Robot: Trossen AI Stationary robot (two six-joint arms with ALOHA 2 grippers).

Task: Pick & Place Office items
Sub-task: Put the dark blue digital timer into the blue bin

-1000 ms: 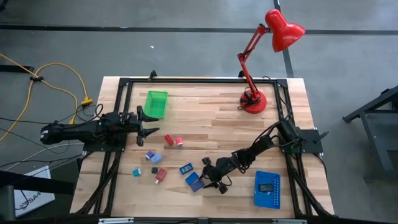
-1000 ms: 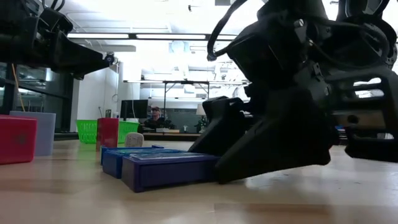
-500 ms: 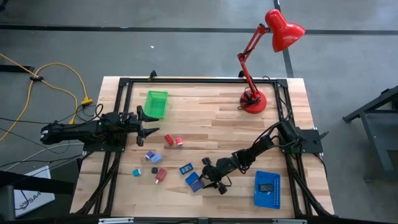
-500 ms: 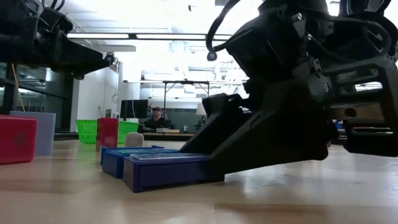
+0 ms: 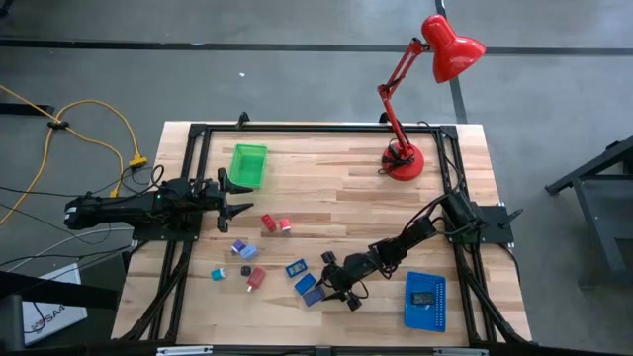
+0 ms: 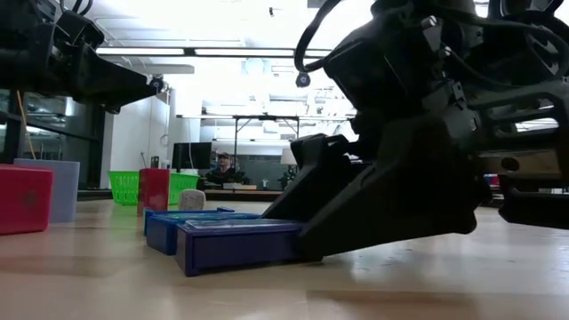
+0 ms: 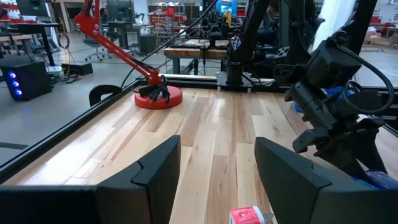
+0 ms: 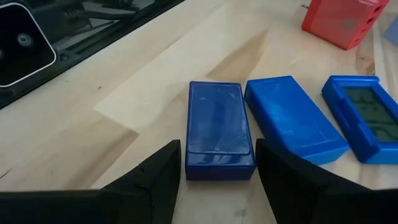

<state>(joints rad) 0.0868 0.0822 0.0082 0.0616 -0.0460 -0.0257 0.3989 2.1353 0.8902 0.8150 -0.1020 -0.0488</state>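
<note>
Right gripper [image 8: 214,180] lowered over dark blue block [image 8: 219,129]; fingers spread.
Tips have dropped either side of the block, lying flat near the table's front edge; grasp looks imminent; left gripper [image 7: 214,171] waits open, left side.

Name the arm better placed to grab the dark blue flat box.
Right. The right hand is open with the dark blue flat box between its fingers at the table's front. The left hand waits by the left edge, far from it.
</note>
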